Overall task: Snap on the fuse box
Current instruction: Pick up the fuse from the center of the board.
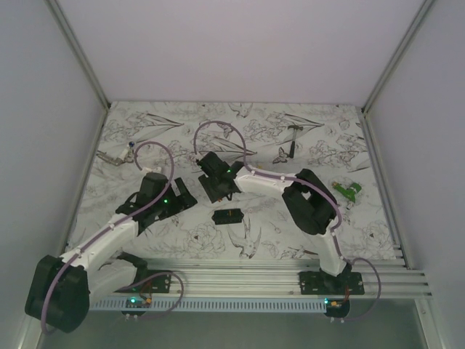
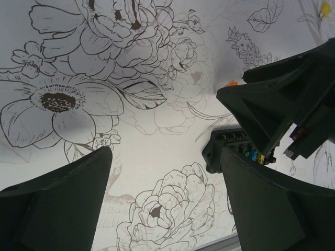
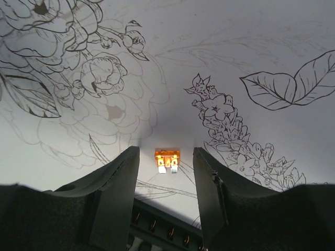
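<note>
- The fuse box point(image 1: 227, 217) is seen just below the centre of the top view, lying flat on the flower-printed cloth point(image 1: 182, 243). Its long axis runs roughly left to right in the frame.
- In the right wrist view the box is cut off by the bottom edge. It lies lengthwise across the gap between the fingers, below the tips.
- A loose orange fuse point(image 3: 167, 160) is seen on the cloth at the centre of that view, between the fingertips and touched by neither.
- The right gripper point(image 3: 165, 151) is held with its jaws moderately apart and nothing is gripped. In the top view it hangs just up-frame of the box and is judged the nearer of the two.
- The left gripper point(image 2: 165, 157) is spread wide and empty. In its own view the box appears at right of centre, partly hidden behind the right-hand finger point(image 2: 272, 209), so the box lies off to one side of the gap.
- It is judged that the coming move turns on the loose fuse lying between the right gripper's tips rather than on the box below them. The box's length is also set along the closing line.
</note>
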Controlling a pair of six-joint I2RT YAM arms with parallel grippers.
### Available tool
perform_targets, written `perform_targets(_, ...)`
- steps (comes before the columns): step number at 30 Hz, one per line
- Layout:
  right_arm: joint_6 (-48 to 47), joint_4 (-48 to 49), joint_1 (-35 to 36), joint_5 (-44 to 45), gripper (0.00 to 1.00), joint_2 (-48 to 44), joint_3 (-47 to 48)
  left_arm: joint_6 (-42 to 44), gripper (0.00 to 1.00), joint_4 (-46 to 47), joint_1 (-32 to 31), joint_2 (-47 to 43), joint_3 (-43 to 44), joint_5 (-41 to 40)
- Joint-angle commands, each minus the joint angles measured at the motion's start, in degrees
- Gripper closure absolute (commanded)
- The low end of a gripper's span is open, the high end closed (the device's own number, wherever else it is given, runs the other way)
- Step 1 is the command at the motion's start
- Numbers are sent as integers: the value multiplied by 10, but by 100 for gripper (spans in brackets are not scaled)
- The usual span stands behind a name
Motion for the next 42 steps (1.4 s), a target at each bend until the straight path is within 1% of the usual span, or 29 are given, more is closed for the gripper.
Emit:
perform_targets(1,-24,-21,7,16,48,15,35,-9,11,-17,9,-13,-15,9)
perform_targets(6,-29,-31,7,13,49,27,45,-10,10,-18,10,-15,-17,10)
perform_targets(13,-30,-54,7,0,54,38,54,-11,10,-18,10,-14,-18,14)
perform_targets(18,-29,-64,7,-6,55,39,57,-14,9,-18,10,-17,-18,16)
perform_targets(26,-28,-78,7,-17,58,55,65,-17,4,-18,10,-19,-19,18)
perform_targets(29,-28,-77,7,-11,61,55,63,-18,1,-18,10,-19,-19,19)
perform_targets(36,-16,-68,7,-8,66,52,63,-18,1,-18,10,-21,-17,26)
perform_targets(42,18,-48,-5,-13,70,20,47,-16,1,-9,11,-36,-12,42)
